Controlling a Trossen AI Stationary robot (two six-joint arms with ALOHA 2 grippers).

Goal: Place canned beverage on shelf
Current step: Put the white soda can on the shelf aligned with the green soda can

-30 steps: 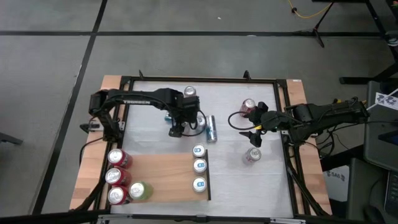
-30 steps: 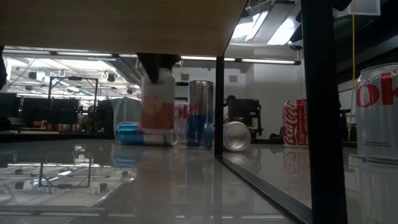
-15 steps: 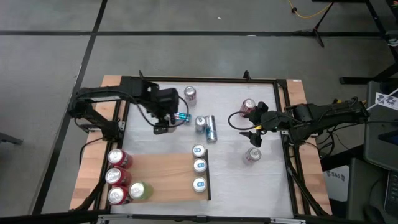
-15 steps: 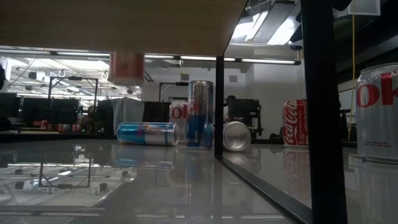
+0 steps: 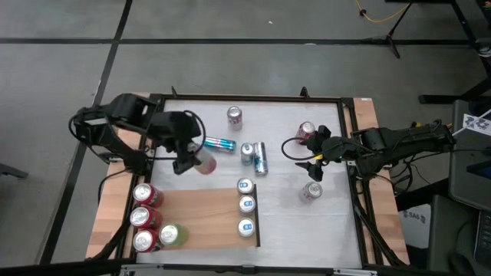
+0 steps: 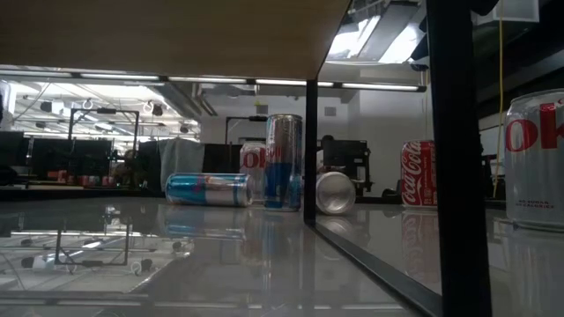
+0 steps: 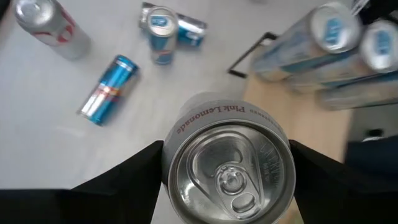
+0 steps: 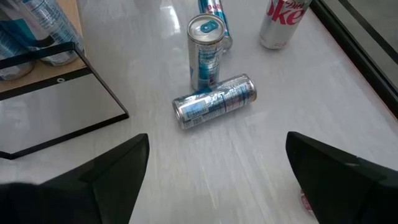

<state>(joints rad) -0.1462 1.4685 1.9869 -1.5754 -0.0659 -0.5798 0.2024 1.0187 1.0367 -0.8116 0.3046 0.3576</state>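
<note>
The left gripper (image 5: 186,159) is clamped on a Pink Lemonade can (image 7: 227,163), held above the white surface (image 5: 284,218) near the shelf (image 5: 207,218). The right gripper (image 5: 314,166) waits, fingers spread wide.

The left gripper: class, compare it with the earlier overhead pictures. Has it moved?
Yes. The left gripper, shut on the pink lemonade can, has moved left and nearer the shelf.

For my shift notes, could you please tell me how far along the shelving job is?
Done: seven cans stand on the shelf. In hand: the left gripper holds a Pink Lemonade can above the table. Left: setting it down, then the loose cans, like the lying blue can.
</note>
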